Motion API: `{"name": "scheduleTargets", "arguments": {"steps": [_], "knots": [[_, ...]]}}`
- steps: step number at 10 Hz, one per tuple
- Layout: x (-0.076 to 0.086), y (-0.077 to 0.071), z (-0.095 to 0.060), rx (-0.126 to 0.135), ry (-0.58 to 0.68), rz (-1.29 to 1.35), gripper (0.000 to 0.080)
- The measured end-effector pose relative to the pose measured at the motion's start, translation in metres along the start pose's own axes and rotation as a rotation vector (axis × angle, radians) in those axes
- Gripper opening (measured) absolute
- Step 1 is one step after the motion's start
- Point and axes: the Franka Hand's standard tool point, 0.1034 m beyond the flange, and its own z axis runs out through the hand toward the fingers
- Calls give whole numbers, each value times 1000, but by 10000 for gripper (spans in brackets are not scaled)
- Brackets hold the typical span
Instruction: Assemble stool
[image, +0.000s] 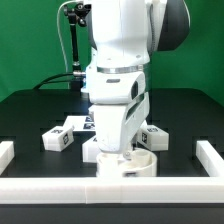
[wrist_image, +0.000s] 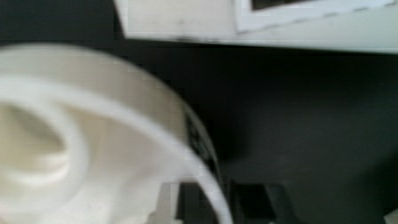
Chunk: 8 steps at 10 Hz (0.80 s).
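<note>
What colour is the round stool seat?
The seat is white, clearest in the wrist view.

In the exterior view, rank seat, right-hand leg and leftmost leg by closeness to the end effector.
1. Seat, right at the end effector.
2. Right-hand leg, close by on the exterior view's right.
3. Leftmost leg, well out on the exterior view's left.

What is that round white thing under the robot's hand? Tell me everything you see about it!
That is the stool seat, a short, round white ring with a hollow middle. It looks like smooth plastic. It lies flat on the black table, near the white rail at the front edge. The gripper's fingers are down on either side of its rim, closing on it. The close wrist view shows it big and blurry.
</note>
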Motion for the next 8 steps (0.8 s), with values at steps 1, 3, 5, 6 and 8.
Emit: {"name": "scheduleTargets", "arguments": {"steps": [1, 3, 5, 6, 8], "knots": [[0, 0, 0, 0, 0, 0, 31], [0, 0, 0, 0, 0, 0, 31], [0, 0, 0, 0, 0, 0, 31], [0, 0, 0, 0, 0, 0, 31], [2, 0, 0, -1, 1, 6, 31]]}}
